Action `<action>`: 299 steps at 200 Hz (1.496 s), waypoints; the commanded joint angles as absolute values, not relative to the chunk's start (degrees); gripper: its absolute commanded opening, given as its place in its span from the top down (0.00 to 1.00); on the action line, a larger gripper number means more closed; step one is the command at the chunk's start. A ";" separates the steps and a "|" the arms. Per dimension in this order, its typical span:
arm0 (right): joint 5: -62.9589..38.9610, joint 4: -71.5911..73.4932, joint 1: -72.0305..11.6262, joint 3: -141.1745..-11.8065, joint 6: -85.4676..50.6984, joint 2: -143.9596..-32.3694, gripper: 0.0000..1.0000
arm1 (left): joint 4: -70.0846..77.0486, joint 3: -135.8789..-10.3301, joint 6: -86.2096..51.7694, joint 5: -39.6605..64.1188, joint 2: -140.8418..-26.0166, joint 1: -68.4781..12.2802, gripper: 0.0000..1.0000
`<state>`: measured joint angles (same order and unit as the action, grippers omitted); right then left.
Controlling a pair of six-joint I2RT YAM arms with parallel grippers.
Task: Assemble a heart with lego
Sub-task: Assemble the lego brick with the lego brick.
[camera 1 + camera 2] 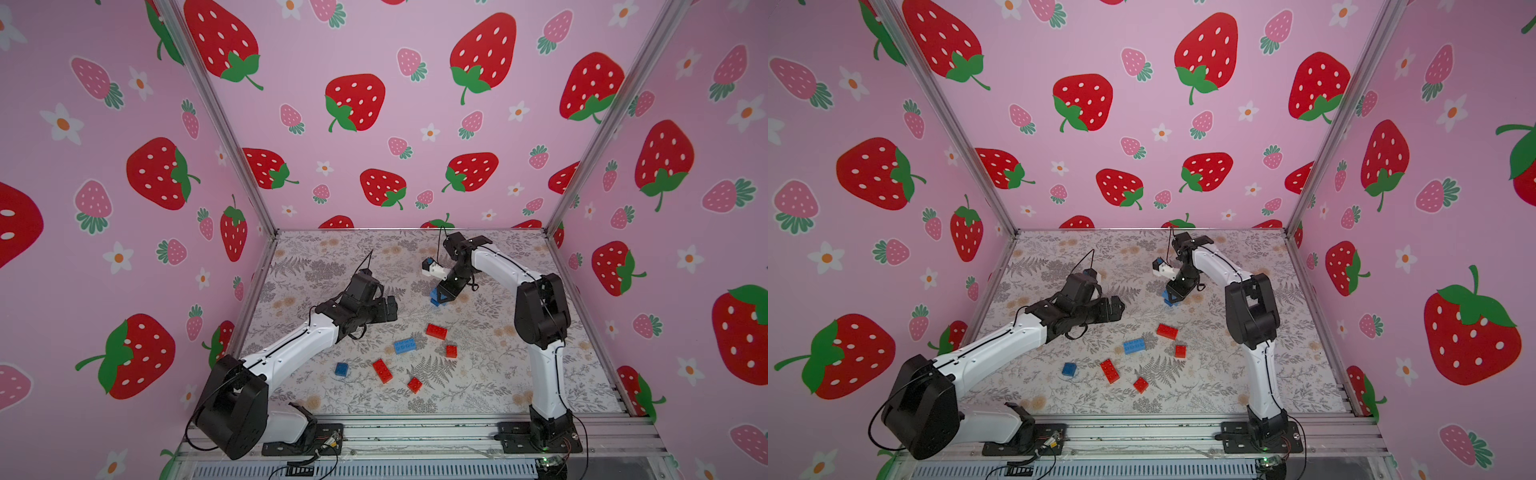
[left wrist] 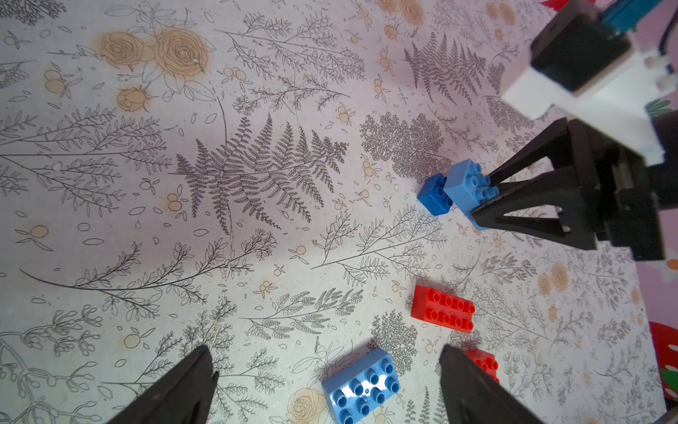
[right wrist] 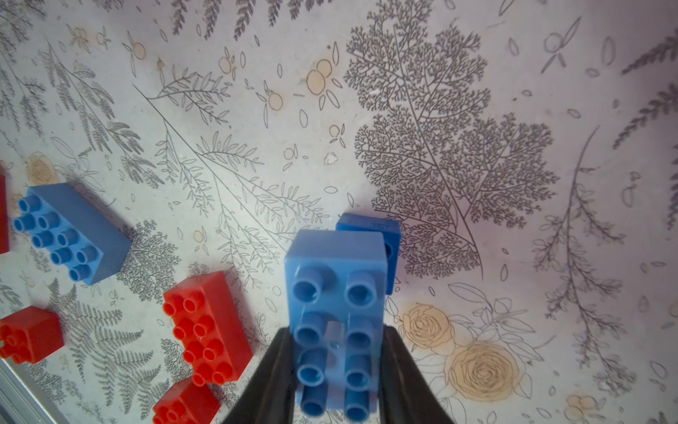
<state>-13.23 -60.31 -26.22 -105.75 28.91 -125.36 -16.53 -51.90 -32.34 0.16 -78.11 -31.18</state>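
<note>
In both top views, a floral mat [image 1: 494, 374] covers the floor. The right gripper [image 1: 445, 293] [image 1: 1173, 294] is at about 1 o'clock from the mat's middle. It points down and is squeezed onto a long blue brick [image 1: 435, 296], low over the mat. The left gripper [image 1: 386, 311] [image 1: 1115, 309] is at about 10 o'clock from the middle, up off the mat, and it holds nothing.

Six bricks lie apart from each other, from the middle toward 6 o'clock:
- A long red brick [image 1: 436, 331].
- A loose long blue brick [image 1: 404, 345] at its 8 o'clock.
- A small red brick [image 1: 451, 351].
- A slanted long red brick [image 1: 382, 370].
- A lone small blue brick [image 1: 341, 370] at its 9 o'clock.
- A near small red brick [image 1: 414, 385].

In the left wrist view, the left gripper's fingers [image 2: 183, 385] stand wide apart. The loose long blue brick [image 2: 361, 385] lies on the mat under the gap. Farther off, the right gripper [image 2: 482, 198] pinches the long blue brick [image 2: 466, 183]. A dark blue small brick [image 2: 434, 194] sits right against its free end. I cannot tell if the two are snapped together.

In the right wrist view, two black fingers [image 3: 271, 374] press on both long sides of the long blue brick [image 3: 335, 279], and its bumps face the camera. The dark blue small brick [image 3: 370, 231] peeks out behind its far end. The long red brick [image 3: 207, 326] and the loose long blue brick [image 3: 73, 231] lie on the mat nearby.
</note>
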 commanded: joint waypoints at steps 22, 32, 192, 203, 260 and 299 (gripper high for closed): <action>-10.35 -62.47 -26.98 -108.84 29.76 -127.44 0.94 | -17.05 -54.12 -31.29 -1.05 -78.38 -30.92 0.00; -10.11 -62.62 -27.05 -109.46 29.49 -127.97 0.94 | -17.05 -54.22 -31.38 -0.97 -78.55 -30.86 0.00; -6.55 -68.83 -27.86 -114.60 30.12 -133.48 0.94 | -17.51 -53.26 -31.46 -1.22 -78.56 -30.76 0.00; -6.28 -69.57 -27.93 -115.39 30.18 -134.37 0.94 | -17.49 -53.17 -31.46 -1.23 -78.57 -30.70 0.00; -3.86 -70.14 -28.48 -118.23 28.50 -137.22 0.93 | -17.64 -52.56 -31.46 -1.32 -78.17 -30.23 0.00; -1.09 -71.07 -28.74 -117.85 24.42 -138.16 0.93 | -17.16 -52.16 -31.53 -1.10 -78.12 -29.96 0.00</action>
<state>-4.51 -69.32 -28.36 -118.45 27.94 -134.28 -16.93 -52.03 -32.12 -0.51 -78.37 -30.35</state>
